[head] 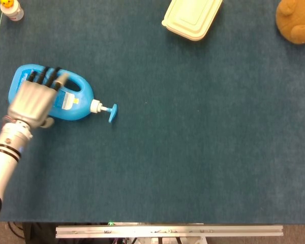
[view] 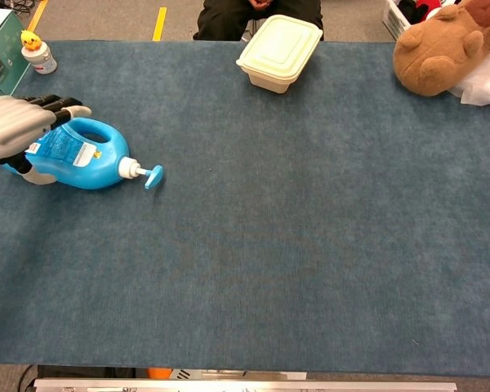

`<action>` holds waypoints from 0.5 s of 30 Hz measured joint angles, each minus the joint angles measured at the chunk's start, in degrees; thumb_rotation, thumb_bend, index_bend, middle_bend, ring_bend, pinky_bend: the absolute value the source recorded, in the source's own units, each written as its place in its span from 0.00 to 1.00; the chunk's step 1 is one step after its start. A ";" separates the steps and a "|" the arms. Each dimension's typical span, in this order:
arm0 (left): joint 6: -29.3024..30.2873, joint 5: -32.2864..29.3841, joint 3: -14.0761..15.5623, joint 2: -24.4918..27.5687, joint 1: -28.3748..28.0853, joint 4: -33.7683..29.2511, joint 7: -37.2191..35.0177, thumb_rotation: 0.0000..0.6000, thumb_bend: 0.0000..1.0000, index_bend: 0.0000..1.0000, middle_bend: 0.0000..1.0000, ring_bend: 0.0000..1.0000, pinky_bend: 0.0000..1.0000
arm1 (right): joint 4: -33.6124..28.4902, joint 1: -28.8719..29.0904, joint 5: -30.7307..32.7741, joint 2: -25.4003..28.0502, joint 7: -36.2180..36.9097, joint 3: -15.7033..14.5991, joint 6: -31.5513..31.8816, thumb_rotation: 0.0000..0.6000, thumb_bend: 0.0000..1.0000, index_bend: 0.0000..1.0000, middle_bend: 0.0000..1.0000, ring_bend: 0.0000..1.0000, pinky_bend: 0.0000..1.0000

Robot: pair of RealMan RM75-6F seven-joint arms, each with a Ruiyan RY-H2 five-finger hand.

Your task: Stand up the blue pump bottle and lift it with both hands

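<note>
Presently the blue pump bottle (head: 66, 99) lies on its side on the blue carpeted table (head: 193, 152), at roughly the 9 o'clock position of the head view. Its white collar and blue pump head (head: 112, 112) point toward 3 o'clock, and the pump head rests on the table surface. The bottle's base end points toward 9 o'clock. A printed label (view: 61, 147) on the bottle's flank faces upward.

The left hand (head: 35, 99) is over the upper side of the bottle body, toward the base end. Its dark fingertips (head: 46, 75) reach toward 12 o'clock, across the bottle near the handle opening. In the chest view the hand (view: 12, 126) covers the bottle's left portion, with the thumb seen low against the side facing the camera. The open fingers are moving over the bottle. The silver forearm (head: 5, 152) extends toward 7 o'clock. The right hand appears in neither view.

Other items noted: a cream lidded food container (view: 279, 51) at 12 o'clock at the far edge, a brown plush bear (view: 441, 49) at 1 o'clock in the far right corner beside white plastic, and a small white bottle with a yellow duck top (view: 37, 51) at 11 o'clock, next to a teal box (view: 0, 49).
</note>
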 measured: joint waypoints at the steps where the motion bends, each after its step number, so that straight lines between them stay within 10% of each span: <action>1: 0.04 0.81 -0.11 -0.11 -0.11 -1.05 -0.33 1.00 0.17 0.22 0.00 0.00 0.14 | 0.12 0.00 -0.01 -0.01 0.15 0.02 0.04 1.00 0.02 0.13 0.27 0.27 0.28; 15: 0.33 -4.34 -3.22 -8.50 -2.66 -0.37 2.39 1.00 0.17 0.35 0.00 0.00 0.14 | 3.57 -0.18 0.66 -0.72 3.89 -0.07 -0.51 1.00 0.02 0.13 0.27 0.27 0.28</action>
